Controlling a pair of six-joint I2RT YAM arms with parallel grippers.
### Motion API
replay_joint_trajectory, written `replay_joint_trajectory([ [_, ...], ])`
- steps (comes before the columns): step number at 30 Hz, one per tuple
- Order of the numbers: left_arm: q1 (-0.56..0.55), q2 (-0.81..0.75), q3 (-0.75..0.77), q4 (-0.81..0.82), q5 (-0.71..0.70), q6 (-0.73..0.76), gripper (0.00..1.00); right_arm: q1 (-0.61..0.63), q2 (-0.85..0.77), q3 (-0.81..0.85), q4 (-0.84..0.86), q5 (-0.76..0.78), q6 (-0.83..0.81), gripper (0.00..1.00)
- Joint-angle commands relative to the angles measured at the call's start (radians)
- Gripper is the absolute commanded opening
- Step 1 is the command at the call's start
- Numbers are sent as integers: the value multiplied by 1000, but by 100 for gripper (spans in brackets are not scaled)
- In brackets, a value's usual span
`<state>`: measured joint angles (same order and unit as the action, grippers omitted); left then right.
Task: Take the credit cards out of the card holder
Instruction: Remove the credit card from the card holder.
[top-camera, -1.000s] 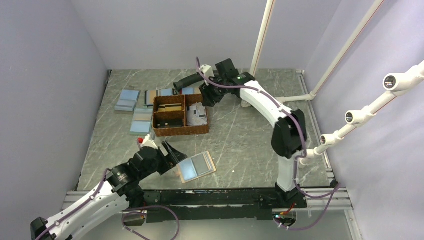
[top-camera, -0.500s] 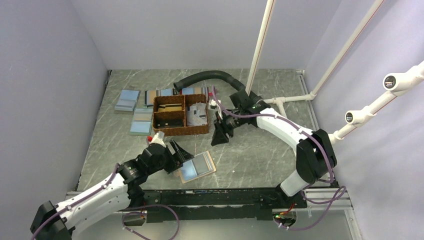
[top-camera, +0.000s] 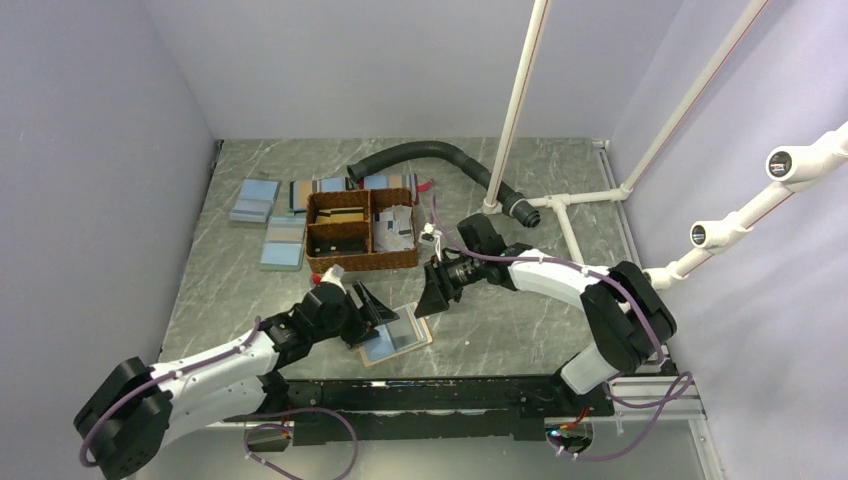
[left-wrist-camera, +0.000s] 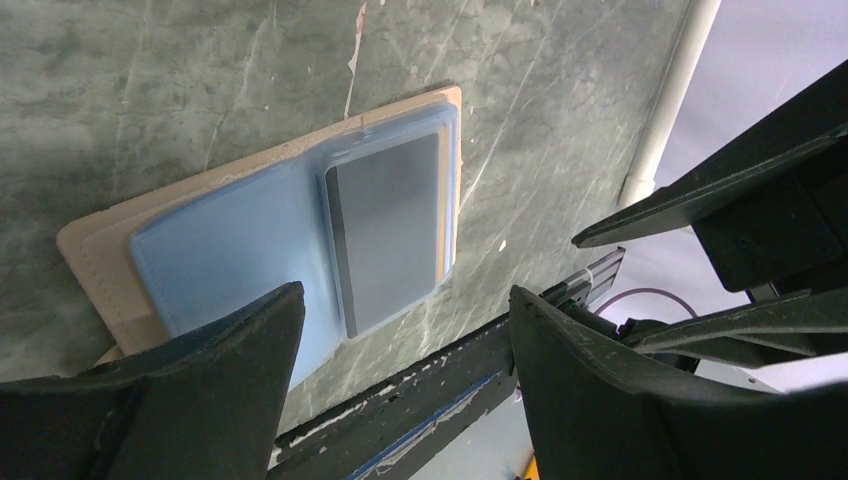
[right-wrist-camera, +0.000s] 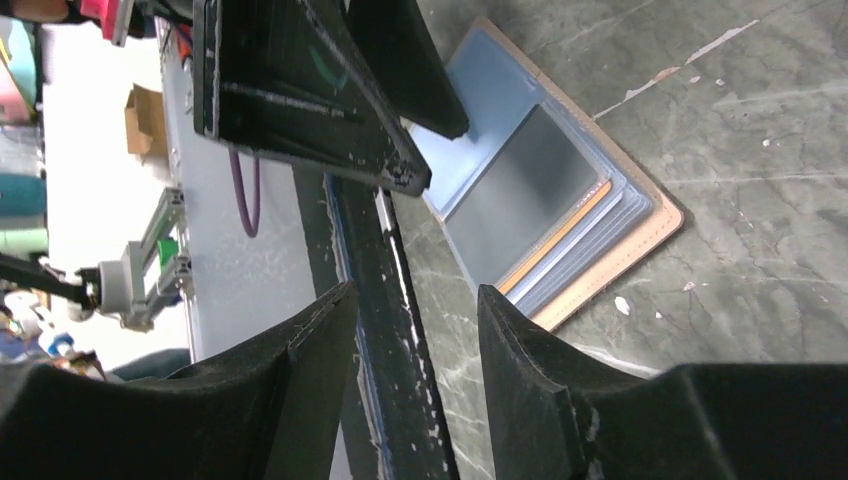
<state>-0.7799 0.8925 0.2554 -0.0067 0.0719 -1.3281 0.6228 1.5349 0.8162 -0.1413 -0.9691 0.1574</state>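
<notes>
One card holder (top-camera: 397, 333) is laid open and flat on the table (top-camera: 500, 330) near the front edge, between the two grippers. Its two inner faces are turned up, one light blue and one grey, both rimmed in tan. One orange edge is seen among the layered pockets on the grey side. The left gripper (top-camera: 372, 306) is held over the blue half, its two fingers spread wide with nothing clasped between them; whether the holder is touched cannot be told. The right gripper (top-camera: 432, 298) is set just beside the holder's far right corner, its two fingers parted and nothing held. Behind, one brown basket (top-camera: 360, 262) with three compartments is seen. Flat blue rectangles (top-camera: 253, 200) are scattered left of it; their number cannot be made out. One black hose (top-camera: 430, 153) is curved along the back.
</notes>
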Motion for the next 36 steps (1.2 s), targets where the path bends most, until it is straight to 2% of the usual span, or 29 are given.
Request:
replay_joint_trajectory([
  [1, 2, 69, 18, 111, 43, -10, 78, 18, 22, -16, 168, 70, 200, 50],
  [8, 3, 146, 15, 145, 60, -23, 74, 52, 71, -24, 204, 101, 271, 50],
  [22, 2, 155, 2, 107, 39, -54, 62, 79, 179, 36, 159, 170, 271, 42],
  [29, 4, 180, 8, 106, 42, -50, 49, 90, 208, 58, 146, 177, 267, 41],
  [36, 4, 222, 21, 86, 48, -51, 47, 96, 210, 64, 102, 242, 249, 39],
])
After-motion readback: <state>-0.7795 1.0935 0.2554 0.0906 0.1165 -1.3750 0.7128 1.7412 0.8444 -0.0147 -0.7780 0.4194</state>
